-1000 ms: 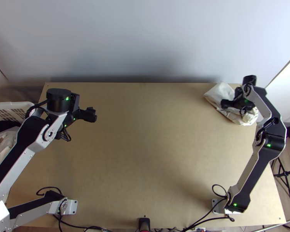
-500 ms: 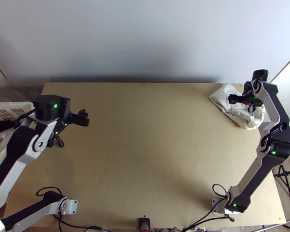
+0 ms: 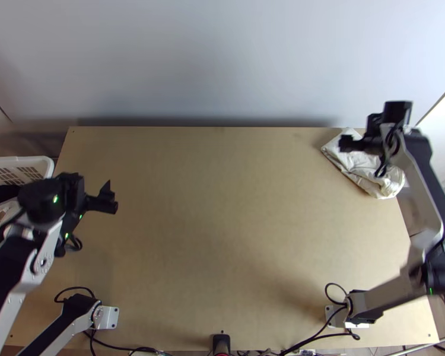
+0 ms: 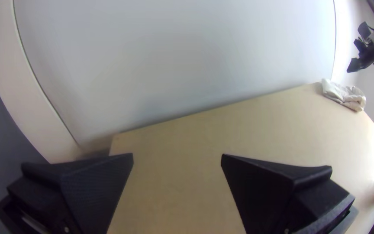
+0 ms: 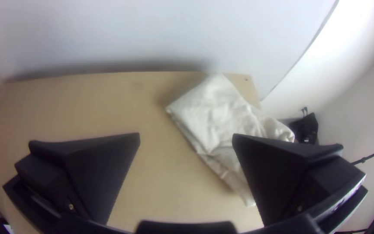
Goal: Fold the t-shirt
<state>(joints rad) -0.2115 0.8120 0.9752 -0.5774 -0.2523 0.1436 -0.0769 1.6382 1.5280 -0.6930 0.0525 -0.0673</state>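
A white t-shirt [image 3: 365,166] lies folded into a crumpled bundle at the table's far right corner. Above it, in the top view, my right gripper [image 3: 346,143] hangs with nothing between its fingers. In the right wrist view the same gripper [image 5: 186,141] is wide open, the shirt [image 5: 217,112] lying beneath and beyond it. My left gripper [image 3: 110,199] is over the table's left side, far from the cloth. The left wrist view shows that gripper [image 4: 177,160] open and holding nothing, with the shirt [image 4: 345,94] in the distance.
A white basket [image 3: 44,163] with cloth in it stands beside the table's left edge. A pale wall [image 3: 222,59] rises behind the wooden table [image 3: 222,225]. Black cables [image 3: 317,326] run along the near edge, around the arm bases.
My left gripper has moved left and toward the near edge. The right arm has swung outward to the right, its gripper shifting slightly toward the wall. The cloth shifted slightly right, then stayed put.
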